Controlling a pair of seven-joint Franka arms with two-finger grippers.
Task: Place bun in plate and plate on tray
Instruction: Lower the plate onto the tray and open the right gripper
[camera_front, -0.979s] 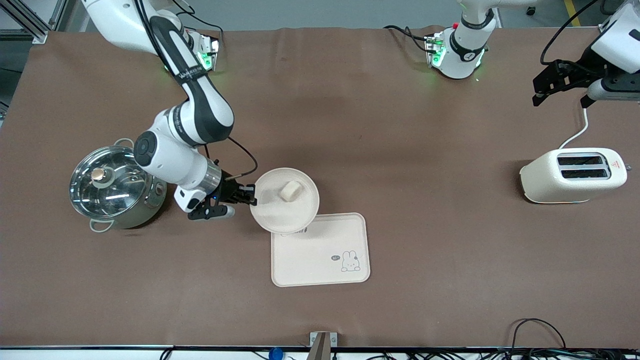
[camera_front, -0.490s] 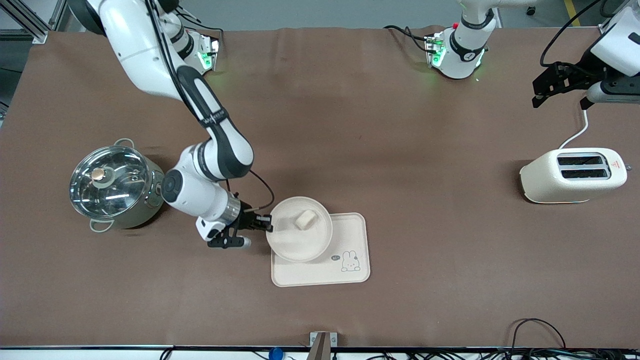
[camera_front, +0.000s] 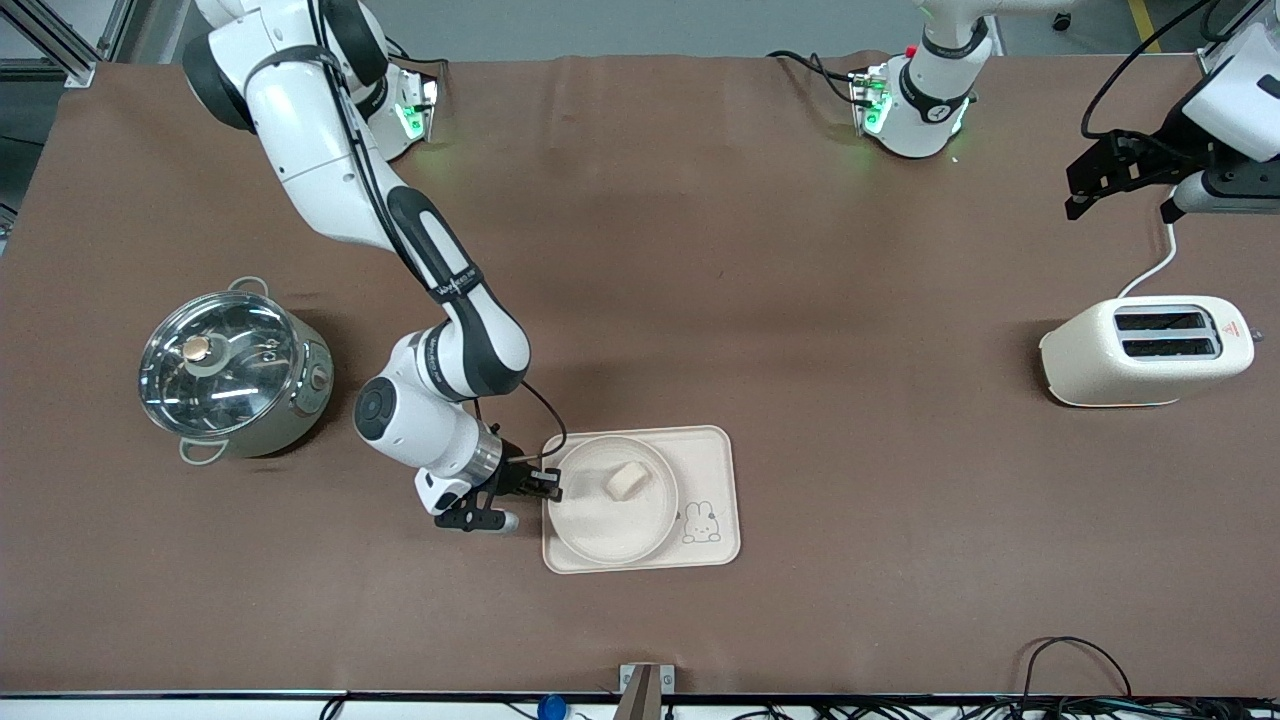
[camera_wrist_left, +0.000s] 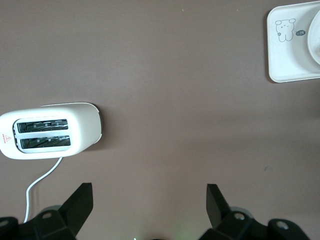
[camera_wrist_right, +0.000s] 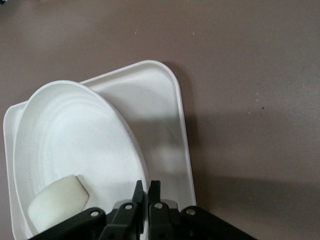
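Note:
The round cream plate (camera_front: 612, 510) lies over the cream tray (camera_front: 705, 455), at the tray's end toward the right arm; I cannot tell if it rests on the tray. The small pale bun (camera_front: 626, 481) lies in the plate. My right gripper (camera_front: 548, 485) is shut on the plate's rim at the tray's edge. In the right wrist view the fingers (camera_wrist_right: 149, 192) pinch the rim of the plate (camera_wrist_right: 75, 145), with the bun (camera_wrist_right: 56, 202) inside and the tray (camera_wrist_right: 165, 130) beneath. My left gripper (camera_front: 1120, 180) is open and empty, waiting high over the table near the toaster.
A steel pot with a glass lid (camera_front: 228, 373) stands toward the right arm's end. A cream toaster (camera_front: 1148, 350) with a white cord stands toward the left arm's end; it also shows in the left wrist view (camera_wrist_left: 50, 131), as does the tray's rabbit corner (camera_wrist_left: 290, 45).
My right gripper has carried the plate with the bun toward the front camera and lowered it over the tray. The left arm has barely moved.

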